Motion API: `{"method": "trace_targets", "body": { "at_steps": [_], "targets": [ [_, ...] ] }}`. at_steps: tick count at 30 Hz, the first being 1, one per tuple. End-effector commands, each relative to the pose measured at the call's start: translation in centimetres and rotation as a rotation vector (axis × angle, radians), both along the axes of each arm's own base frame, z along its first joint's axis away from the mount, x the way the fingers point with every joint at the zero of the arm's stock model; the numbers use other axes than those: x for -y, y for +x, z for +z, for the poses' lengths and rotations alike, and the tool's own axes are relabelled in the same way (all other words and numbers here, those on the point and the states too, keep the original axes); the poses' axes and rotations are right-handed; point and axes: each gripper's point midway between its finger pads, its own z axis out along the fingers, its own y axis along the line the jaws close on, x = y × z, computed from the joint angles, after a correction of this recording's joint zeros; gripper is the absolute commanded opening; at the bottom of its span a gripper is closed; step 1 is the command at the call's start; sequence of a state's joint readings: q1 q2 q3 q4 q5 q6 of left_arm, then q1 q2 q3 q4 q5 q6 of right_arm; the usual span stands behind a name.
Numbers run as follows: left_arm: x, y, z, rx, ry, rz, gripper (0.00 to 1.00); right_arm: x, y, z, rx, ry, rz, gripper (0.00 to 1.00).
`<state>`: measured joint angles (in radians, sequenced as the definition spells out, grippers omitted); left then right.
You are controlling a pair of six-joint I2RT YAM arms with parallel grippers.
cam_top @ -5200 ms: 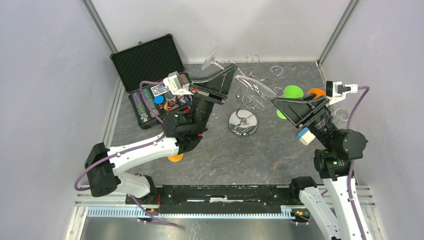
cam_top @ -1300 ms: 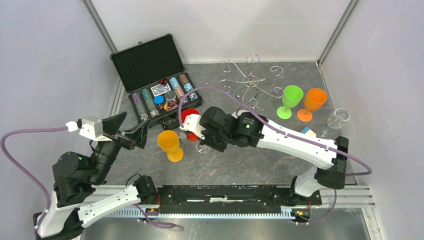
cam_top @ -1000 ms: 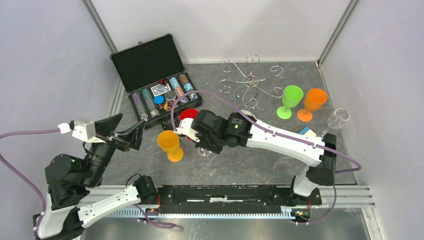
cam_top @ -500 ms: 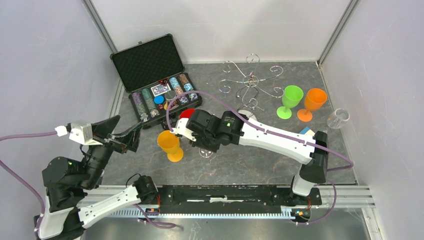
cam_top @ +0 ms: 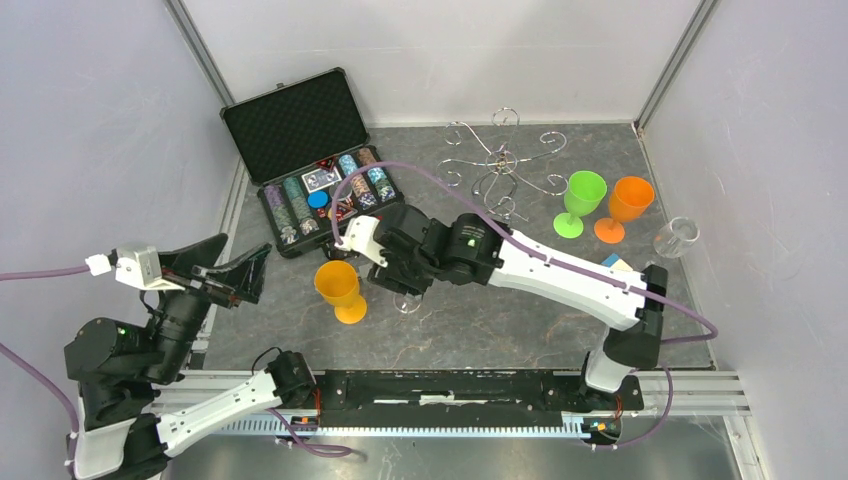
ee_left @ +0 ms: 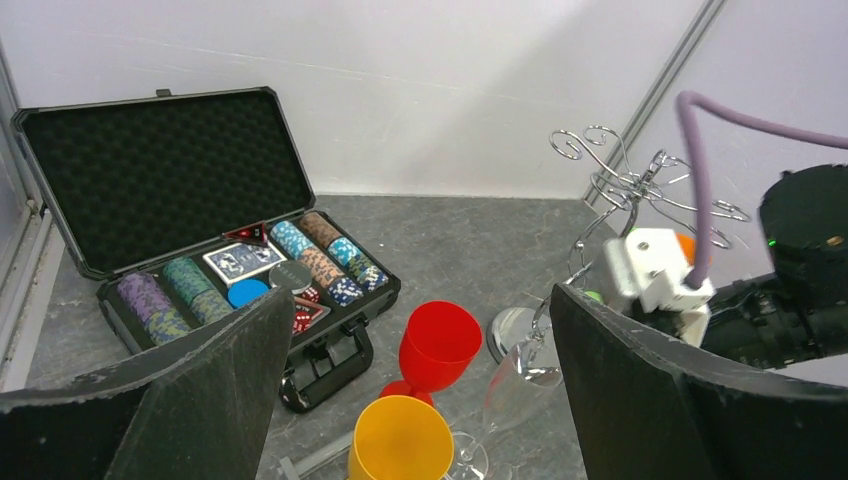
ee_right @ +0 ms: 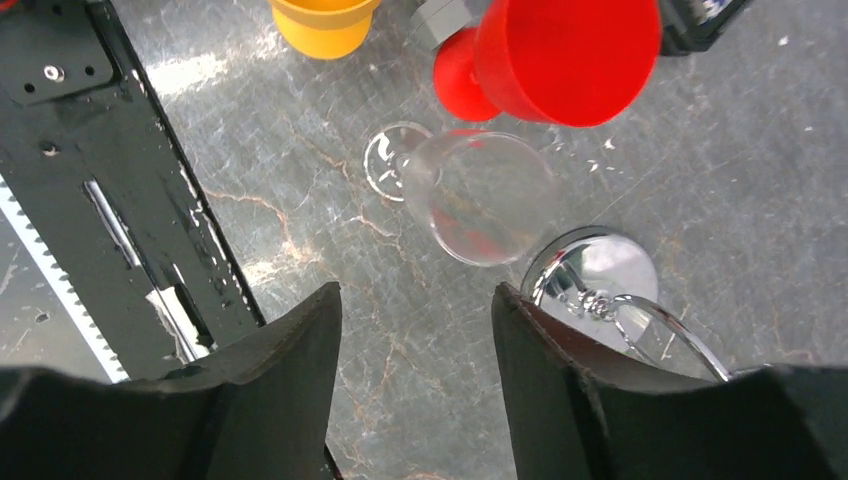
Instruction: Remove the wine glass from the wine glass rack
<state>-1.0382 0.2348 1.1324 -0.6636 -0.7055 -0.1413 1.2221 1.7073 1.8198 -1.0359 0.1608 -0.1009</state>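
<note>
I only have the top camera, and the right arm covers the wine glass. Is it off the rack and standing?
Observer: Yes. The right wrist view shows the wine glass standing on its foot on the table, beside the chrome base of the wine glass rack.
Operator: Do the right fingers hold it?
Observer: No. The right fingers are apart, nothing between them.
Operator: Anything hidden nearby?
Observer: The left wrist view shows a red goblet close by the glass.
</note>
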Motion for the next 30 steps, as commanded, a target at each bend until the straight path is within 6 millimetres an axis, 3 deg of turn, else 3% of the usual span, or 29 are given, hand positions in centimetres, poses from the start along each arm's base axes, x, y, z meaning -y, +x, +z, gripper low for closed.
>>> {"method": "trace_targets", "body": {
  "at_steps": [1,6,11,14,17,19,22,26,30],
  "targets": [
    [-0.2,0.0,-0.3,-0.035,-0.006,0.011,1.0,0.8,0.7,7.4,0.12,0.239,-0.064,0.64],
    [-0.6,-0.2,-1.0,-0.05,-0.006,0.013,1.0,6.0,1.7,13.1,0.274,0.425,-0.219,0.67],
    [-2.7,-0.3,-1.9,-0.105,-0.038,0.091,1.0,15.0,2.0,18.4,0.447,0.645,-0.424,0.76],
    [-3.5,-0.5,-2.4,-0.107,-0.053,0.111,1.0,20.5,1.6,20.1,0.531,0.773,-0.53,0.8],
    [-4.4,-0.6,-3.1,-0.108,-0.079,0.144,1.0,25.9,0.9,21.2,0.578,0.887,-0.645,0.86],
    [-5.2,-0.7,-3.5,-0.109,-0.105,0.17,1.0,28.9,0.5,21.3,0.595,0.937,-0.716,0.96],
    [-5.8,-0.7,-3.9,-0.107,-0.126,0.194,1.0,32.5,0.1,21.1,0.616,0.981,-0.809,0.98],
    [-6.2,-0.7,-3.9,-0.112,-0.138,0.215,1.0,35.3,-0.1,20.1,0.642,0.985,-0.906,0.98],
    [-6.0,-0.4,-3.7,-0.11,-0.135,0.226,1.0,36.1,0.0,19.5,0.655,0.978,-0.944,0.98]
  ]
}}
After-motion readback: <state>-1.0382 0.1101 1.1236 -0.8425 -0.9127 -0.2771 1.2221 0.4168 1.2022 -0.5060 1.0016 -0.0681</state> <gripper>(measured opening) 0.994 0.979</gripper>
